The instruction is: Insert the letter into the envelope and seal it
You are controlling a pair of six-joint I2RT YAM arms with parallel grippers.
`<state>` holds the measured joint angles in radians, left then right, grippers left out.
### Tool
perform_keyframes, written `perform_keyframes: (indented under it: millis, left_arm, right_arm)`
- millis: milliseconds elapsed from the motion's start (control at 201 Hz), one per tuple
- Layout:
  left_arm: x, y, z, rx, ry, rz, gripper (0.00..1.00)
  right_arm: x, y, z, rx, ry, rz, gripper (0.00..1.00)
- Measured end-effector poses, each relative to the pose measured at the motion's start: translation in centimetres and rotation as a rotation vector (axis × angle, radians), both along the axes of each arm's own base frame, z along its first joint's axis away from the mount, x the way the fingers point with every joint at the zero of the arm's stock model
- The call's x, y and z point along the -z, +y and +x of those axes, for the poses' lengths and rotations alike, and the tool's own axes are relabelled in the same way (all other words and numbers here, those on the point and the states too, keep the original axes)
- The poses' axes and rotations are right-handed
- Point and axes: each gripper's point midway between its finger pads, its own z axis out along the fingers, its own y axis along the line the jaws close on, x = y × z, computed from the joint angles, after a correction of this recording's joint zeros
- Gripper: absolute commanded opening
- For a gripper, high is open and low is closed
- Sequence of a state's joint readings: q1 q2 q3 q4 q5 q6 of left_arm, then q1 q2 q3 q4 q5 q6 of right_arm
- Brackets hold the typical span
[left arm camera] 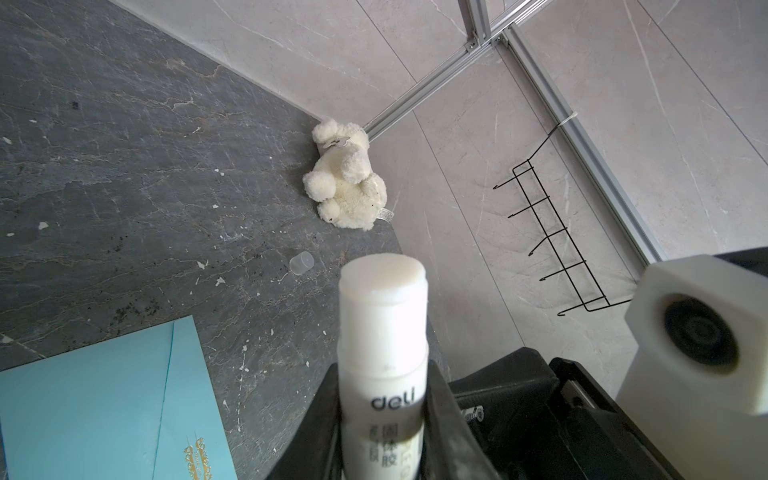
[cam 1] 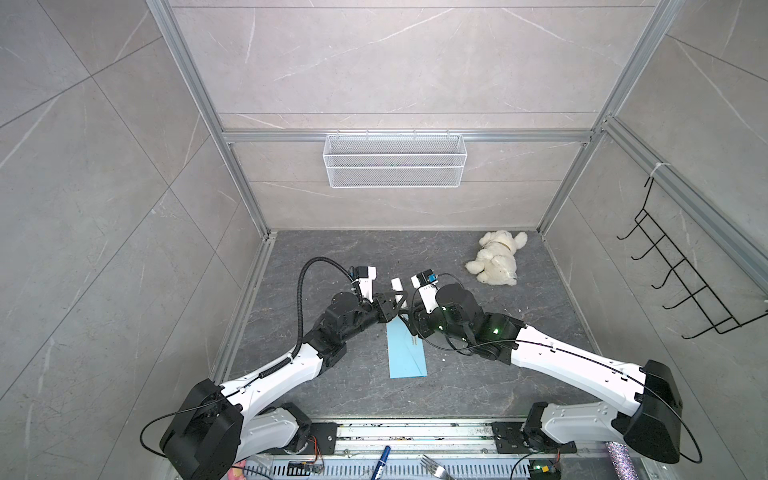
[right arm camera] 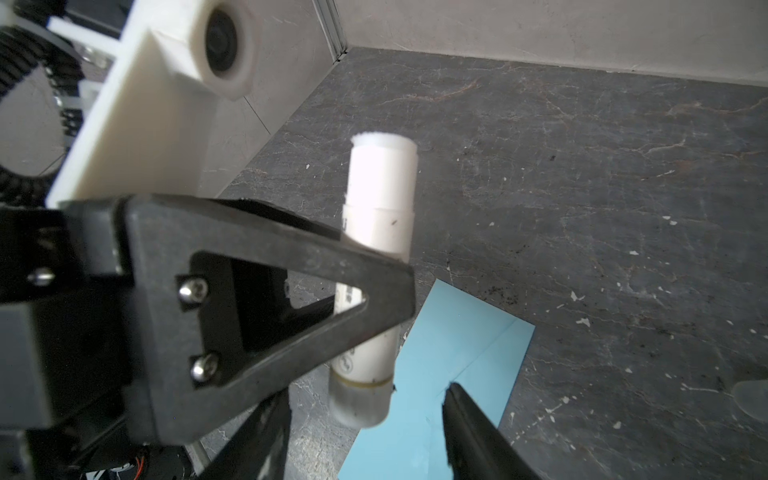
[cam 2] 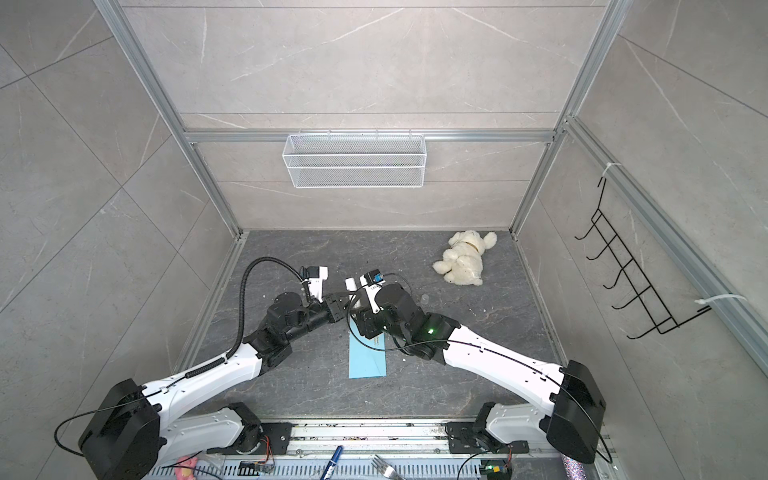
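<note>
Envelope (cam 1: 409, 357) in both top views: its far end disappears where the left arm (cam 1: 353, 320) and right arm (cam 1: 453, 316) meet, and the gold print (cam 1: 413, 340) on it is far too small to read. From the left wrist, the envelope runs off the frame edge, its gold print (left arm camera: 199, 457) soft and cut short. Glue stick (left arm camera: 382, 332) in the left hand (left arm camera: 383, 399): base out of frame, lower label a smear. In the top views only its white tip pokes out. Right wrist view now: the right hand (right arm camera: 365, 411) shows one finger (right arm camera: 469, 432) plainly, its mate below the left hand. Clear cap (right arm camera: 751, 395), just a blur at the frame edge.
</note>
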<state>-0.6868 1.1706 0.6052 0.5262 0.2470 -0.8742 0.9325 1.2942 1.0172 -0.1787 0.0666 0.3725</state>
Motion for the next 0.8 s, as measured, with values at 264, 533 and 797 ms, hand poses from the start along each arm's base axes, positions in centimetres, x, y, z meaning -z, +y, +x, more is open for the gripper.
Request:
perform_keyframes:
  millis: [264, 533, 797]
  left_arm:
    - [-0.2, -0.1, -0.2, 0.011, 0.005, -0.014, 0.00]
    - [-0.5, -0.3, -0.3, 0.023, 0.006, -0.033, 0.00]
    - [-0.6, -0.3, -0.1, 0.019, 0.006, -0.037, 0.13]
  right_arm:
    - [0.7, 0.7, 0.2, -0.015, 0.007, -0.002, 0.48]
    - [1.0, 1.0, 0.7, -0.007, 0.000, -0.005, 0.24]
    - [1.0, 0.9, 0.9, 0.003, -0.001, -0.005, 0.12]
